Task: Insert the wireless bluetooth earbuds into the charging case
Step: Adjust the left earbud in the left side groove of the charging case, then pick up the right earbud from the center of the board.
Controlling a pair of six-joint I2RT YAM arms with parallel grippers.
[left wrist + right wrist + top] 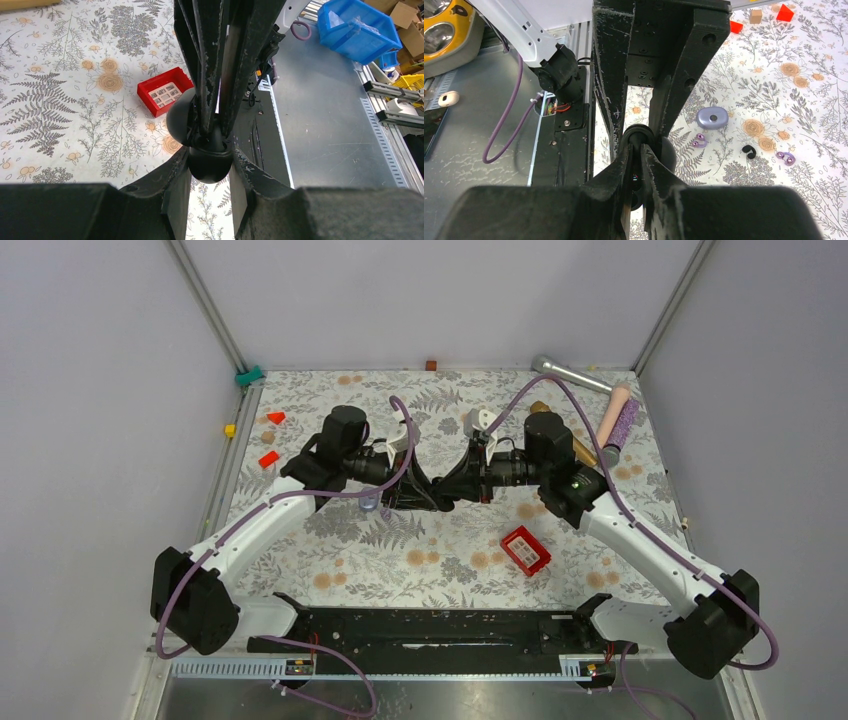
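The black charging case [210, 167] is held above the table between both grippers, its lid [179, 117] swung open to one side. My left gripper [210, 157] is shut on the case's rounded body. My right gripper [639, 157] comes from the opposite side, its jaws nearly together with the tips in the case's open mouth; what is between them is hidden. On the table lie a pale purple case [712, 117], two purple earbuds [698, 141] [785, 158] and one black earbud [749, 151]. In the top view the grippers meet at mid-table [437, 498].
A red box [525, 550] lies right of centre, near the front. Red blocks [276, 417] [268, 459] lie at the far left. A silver microphone [570, 373] and a pink and purple roller [618, 420] lie at the back right.
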